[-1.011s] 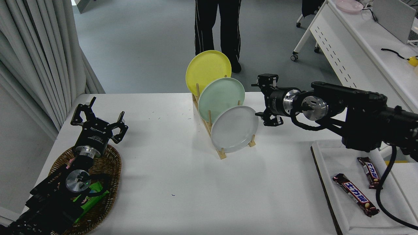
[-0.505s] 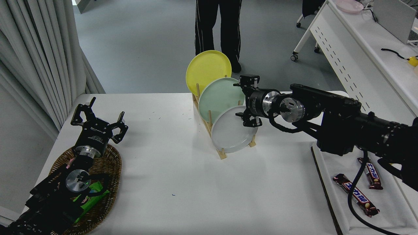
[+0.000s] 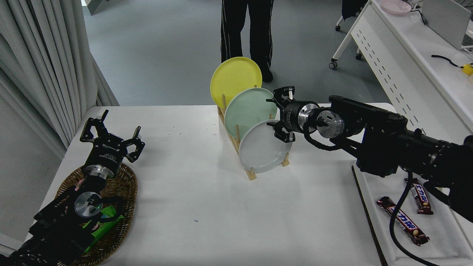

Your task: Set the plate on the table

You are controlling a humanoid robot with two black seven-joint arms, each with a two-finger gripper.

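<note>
Grey plate [image 3: 263, 147] at right gripper [image 3: 279, 114]

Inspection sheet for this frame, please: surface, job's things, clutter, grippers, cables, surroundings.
Surface: white table, bare in the middle.
Job's things: grey plate on edge in the front slot of the wooden rack, before the mint plate and yellow plate.
Clutter: wicker basket at left; two chocolate bars on a white tray at right.
Grippers: right gripper at the grey plate's upper right rim, jaws open; left gripper parked lower left, open.
Cables: black cable over the tray.
Surroundings: person's legs, curtain, white desk.
</note>
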